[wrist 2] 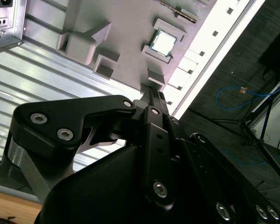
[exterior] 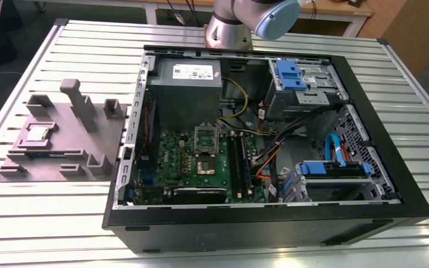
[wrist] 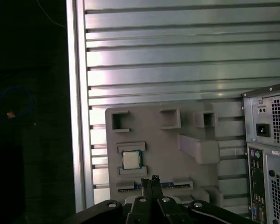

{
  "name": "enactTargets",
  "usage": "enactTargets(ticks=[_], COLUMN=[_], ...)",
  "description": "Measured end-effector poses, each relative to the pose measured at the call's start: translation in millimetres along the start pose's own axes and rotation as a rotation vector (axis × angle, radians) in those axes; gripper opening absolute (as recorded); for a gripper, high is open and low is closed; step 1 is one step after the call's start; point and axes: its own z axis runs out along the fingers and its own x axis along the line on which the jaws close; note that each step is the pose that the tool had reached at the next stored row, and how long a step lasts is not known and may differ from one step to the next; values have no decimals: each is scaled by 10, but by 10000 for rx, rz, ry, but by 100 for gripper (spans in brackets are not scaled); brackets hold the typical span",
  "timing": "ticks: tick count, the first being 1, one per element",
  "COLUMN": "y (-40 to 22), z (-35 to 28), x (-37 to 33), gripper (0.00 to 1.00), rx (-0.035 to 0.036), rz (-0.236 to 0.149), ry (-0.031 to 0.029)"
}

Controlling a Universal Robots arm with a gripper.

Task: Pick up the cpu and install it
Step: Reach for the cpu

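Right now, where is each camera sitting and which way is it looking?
Exterior view: off the arm, above the table, looking down on the open computer case and grey tray; the arm shows.
First wrist view: on the wrist, looking past the hand down at the tray.
Second wrist view: on the wrist, close behind the hand, facing the tray.
Shared: all show the cpu in the tray.

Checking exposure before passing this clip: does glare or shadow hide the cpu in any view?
Exterior view: even light, the cpu plain on the grey fixture. Second wrist view: the table edge is blown out white beside the fixture, yet the cpu reads. First wrist view: bright streaks on the table slats, floor nearly black, cpu unhidden.
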Motion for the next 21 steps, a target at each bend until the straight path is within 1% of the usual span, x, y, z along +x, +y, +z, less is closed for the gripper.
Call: enactTargets(ticks=[21], y=[-7], z=[-2], x=[91], gripper=[10], rx=[1], rz=[0], ry=[0])
